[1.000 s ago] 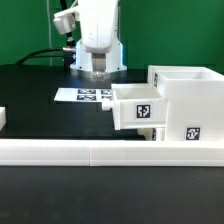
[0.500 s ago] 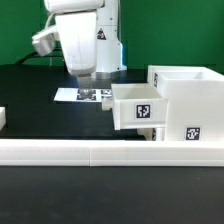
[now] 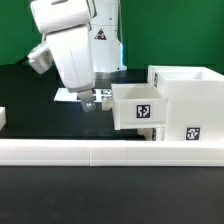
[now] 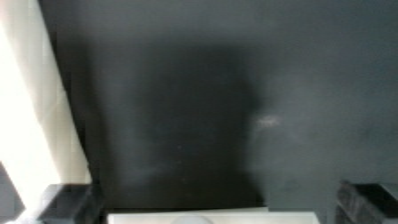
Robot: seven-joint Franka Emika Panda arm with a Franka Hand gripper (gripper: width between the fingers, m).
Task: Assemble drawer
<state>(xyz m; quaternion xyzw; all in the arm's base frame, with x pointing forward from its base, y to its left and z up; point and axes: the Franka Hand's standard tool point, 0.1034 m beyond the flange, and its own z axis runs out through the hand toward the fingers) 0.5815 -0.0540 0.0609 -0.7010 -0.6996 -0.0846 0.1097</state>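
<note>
A white drawer case [image 3: 192, 100] stands at the exterior view's right, with marker tags on its front. A smaller white drawer box [image 3: 134, 108] sticks out of its left side. My gripper [image 3: 91, 101] hangs low over the black table just left of the drawer box, not touching it, with the arm tilted. In the wrist view my gripper [image 4: 221, 204] is open, with dark fingertips [image 4: 70, 201] far apart over bare black table. A pale white edge [image 4: 196, 217] shows between them; I cannot tell what it is. Nothing is held.
The marker board [image 3: 66, 95] lies on the table behind my gripper, partly hidden by it. A long white rail [image 3: 100, 152] runs across the front. A small white piece [image 3: 3, 118] shows at the left edge. A white strip [image 4: 25, 90] borders the wrist view.
The arm has swung forward and toward the exterior view's left, tilting and dropping lower. It now covers more of the marker board. The drawer parts have not moved.
</note>
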